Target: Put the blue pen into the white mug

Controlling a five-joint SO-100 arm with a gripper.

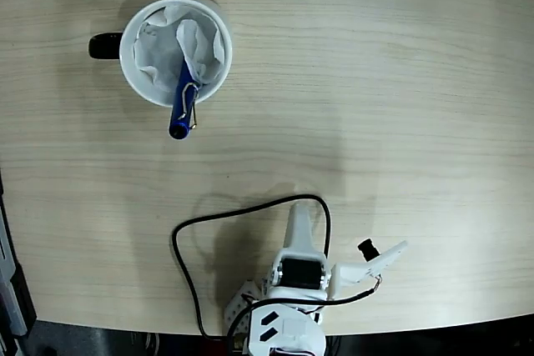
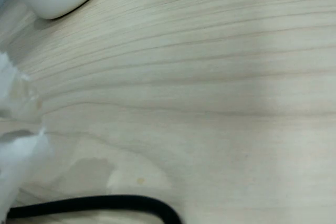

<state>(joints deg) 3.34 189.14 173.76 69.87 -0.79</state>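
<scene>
Inside the white mug (image 1: 176, 50) the blue pen (image 1: 183, 106) leans on the rim, paper propping it; our jaws (image 1: 380, 258), well away, hold nothing, width unclear.

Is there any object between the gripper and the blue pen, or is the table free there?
Nothing visible blocks it. The blue pen already leans in the white mug. Between it and the gripper lies bare table, besides the black cable looping beside the arm.
</scene>
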